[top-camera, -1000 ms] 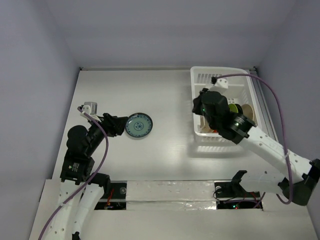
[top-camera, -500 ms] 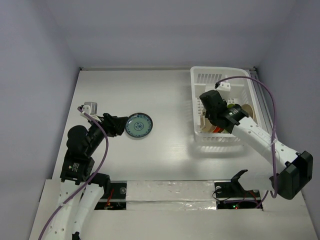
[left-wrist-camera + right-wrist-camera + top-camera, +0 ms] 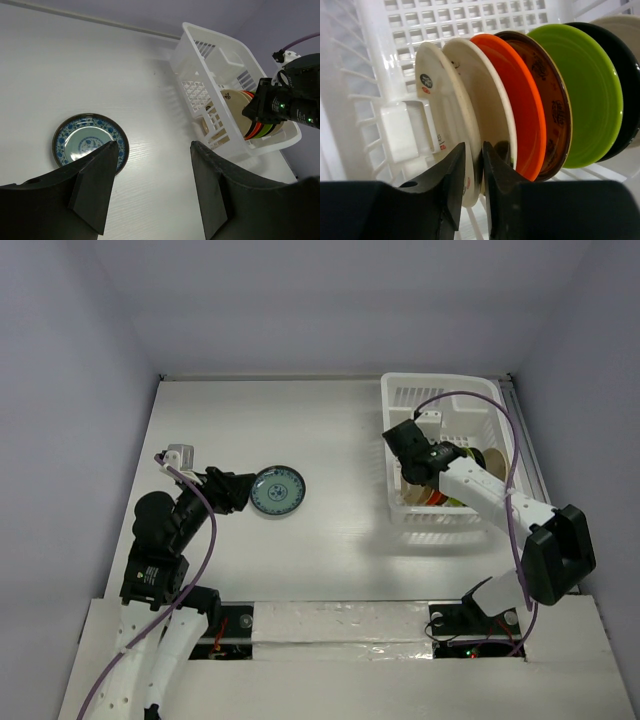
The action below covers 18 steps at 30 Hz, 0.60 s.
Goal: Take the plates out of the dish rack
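Observation:
The white dish rack (image 3: 440, 390) stands at the right of the table and holds several plates on edge. In the right wrist view they run left to right: cream with motifs (image 3: 437, 100), plain cream (image 3: 490, 95), red-orange (image 3: 527, 110), brown patterned (image 3: 550, 95), lime green (image 3: 585, 95), black (image 3: 622, 85). My right gripper (image 3: 474, 150) is down in the rack (image 3: 395, 130), its fingers closed on the rim of the leftmost cream plate. A blue-patterned, dark-rimmed plate (image 3: 278, 490) lies flat on the table. My left gripper (image 3: 232, 490) is open and empty just left of it.
The rack (image 3: 210, 50) sits against the table's right edge near the far wall. The blue-patterned plate (image 3: 90, 142) lies beside my left finger (image 3: 95, 185). The right arm's purple cable (image 3: 520, 450) loops over the rack.
My right gripper has swung toward the rack's left side and settled lower among the plates. The left arm and the plate on the table have not moved.

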Each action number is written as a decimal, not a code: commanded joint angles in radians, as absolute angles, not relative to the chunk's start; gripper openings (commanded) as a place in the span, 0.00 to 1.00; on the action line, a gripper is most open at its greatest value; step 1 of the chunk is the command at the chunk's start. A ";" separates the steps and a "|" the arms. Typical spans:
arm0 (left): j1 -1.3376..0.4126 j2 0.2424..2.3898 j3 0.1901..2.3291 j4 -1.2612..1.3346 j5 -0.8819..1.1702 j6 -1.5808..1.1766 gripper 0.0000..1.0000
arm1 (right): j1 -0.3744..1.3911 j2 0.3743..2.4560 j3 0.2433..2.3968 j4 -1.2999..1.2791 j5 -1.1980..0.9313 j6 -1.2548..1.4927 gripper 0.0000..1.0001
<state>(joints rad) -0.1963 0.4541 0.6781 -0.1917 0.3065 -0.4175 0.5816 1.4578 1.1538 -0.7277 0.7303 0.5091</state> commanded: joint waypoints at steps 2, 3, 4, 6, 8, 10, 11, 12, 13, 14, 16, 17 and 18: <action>-0.201 0.446 0.666 -0.150 0.318 -0.422 0.56 | 0.575 1.479 1.224 -0.741 0.810 0.485 0.16; -0.201 0.448 0.666 -0.150 0.319 -0.420 0.56 | 0.575 1.482 1.239 -0.753 0.840 0.483 0.14; -0.201 0.448 0.666 -0.152 0.319 -0.420 0.56 | 0.575 1.482 1.249 -0.762 0.854 0.480 0.09; -0.201 0.448 0.666 -0.152 0.319 -0.420 0.56 | 0.575 1.474 1.265 -0.790 0.876 0.466 0.07; -0.201 0.448 0.666 -0.149 0.319 -0.422 0.56 | 0.575 1.453 1.288 -0.799 0.890 0.445 0.05; -0.201 0.446 0.666 -0.149 0.321 -0.420 0.56 | 0.575 1.430 1.301 -0.799 0.890 0.430 0.03; -0.201 0.448 0.666 -0.150 0.319 -0.420 0.56 | 0.575 1.407 1.305 -0.801 0.891 0.416 0.02; -0.201 0.448 0.666 -0.149 0.319 -0.422 0.56 | 0.575 1.399 1.310 -0.804 0.891 0.411 0.02; -0.201 0.446 0.666 -0.149 0.319 -0.420 0.56 | 0.575 1.391 1.315 -0.807 0.896 0.407 0.01; -0.201 0.446 0.666 -0.149 0.319 -0.422 0.56 | 0.575 1.384 1.327 -0.819 0.899 0.402 0.00; -0.201 0.446 0.666 -0.149 0.322 -0.422 0.56 | 0.584 1.371 1.344 -0.836 0.911 0.393 0.00; -0.201 0.448 0.666 -0.147 0.322 -0.423 0.56 | 0.597 1.371 1.351 -0.853 0.917 0.391 0.00; -0.201 0.446 0.664 -0.149 0.322 -0.422 0.56 | 0.606 1.370 1.370 -0.859 0.926 0.390 0.00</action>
